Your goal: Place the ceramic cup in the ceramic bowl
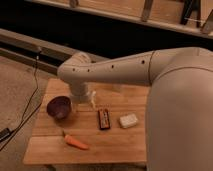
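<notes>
The dark maroon ceramic bowl (58, 107) sits on the left part of the wooden table (125, 145). My gripper (83, 101) hangs below the white arm's wrist, just right of the bowl and well above the table. A small pale shape (92, 99) shows at the gripper's right side. It may be the ceramic cup, but the arm hides most of it and I cannot tell whether it is held.
An orange carrot (76, 142) lies near the table's front left. A dark snack bar (103, 119) and a small white block (128, 120) lie in the middle. The big white arm (175, 100) covers the table's right side. A cable (27, 110) runs along the floor at left.
</notes>
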### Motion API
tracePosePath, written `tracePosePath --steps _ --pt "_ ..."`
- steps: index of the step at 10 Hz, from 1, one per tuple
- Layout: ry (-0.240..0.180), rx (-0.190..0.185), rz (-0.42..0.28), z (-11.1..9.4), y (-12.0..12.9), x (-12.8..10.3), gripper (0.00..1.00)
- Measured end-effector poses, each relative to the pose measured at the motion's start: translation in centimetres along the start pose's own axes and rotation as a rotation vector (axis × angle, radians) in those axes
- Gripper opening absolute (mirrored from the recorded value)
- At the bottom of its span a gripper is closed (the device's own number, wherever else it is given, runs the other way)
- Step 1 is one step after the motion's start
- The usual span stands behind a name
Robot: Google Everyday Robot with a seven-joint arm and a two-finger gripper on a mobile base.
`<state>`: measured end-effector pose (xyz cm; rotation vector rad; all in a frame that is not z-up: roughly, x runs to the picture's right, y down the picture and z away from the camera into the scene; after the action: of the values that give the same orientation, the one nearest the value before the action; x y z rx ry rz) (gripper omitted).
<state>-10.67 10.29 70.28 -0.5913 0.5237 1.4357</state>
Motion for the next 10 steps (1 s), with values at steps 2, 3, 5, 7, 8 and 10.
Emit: tracePosePath --steps 2,3,5,7,8,10 --pt "0.001 0.001 -0.001 0.0 0.0 0.0 0.65" --pt "0.006 0.017 -0.011 0.3 -0.4 -0.2 0.65" --pt "0.000 0.089 -0.029 1.1 -2.6 -1.7 0.65" --pt "-0.022 0.130 -0.042 1.2 -4.7 -3.6 0.65" --pt "-0.043 0.136 -0.048 0.9 -5.7 -4.8 0.65" --pt "-0.102 0.103 -0.071 -0.1 -6.5 -7.2 0.65"
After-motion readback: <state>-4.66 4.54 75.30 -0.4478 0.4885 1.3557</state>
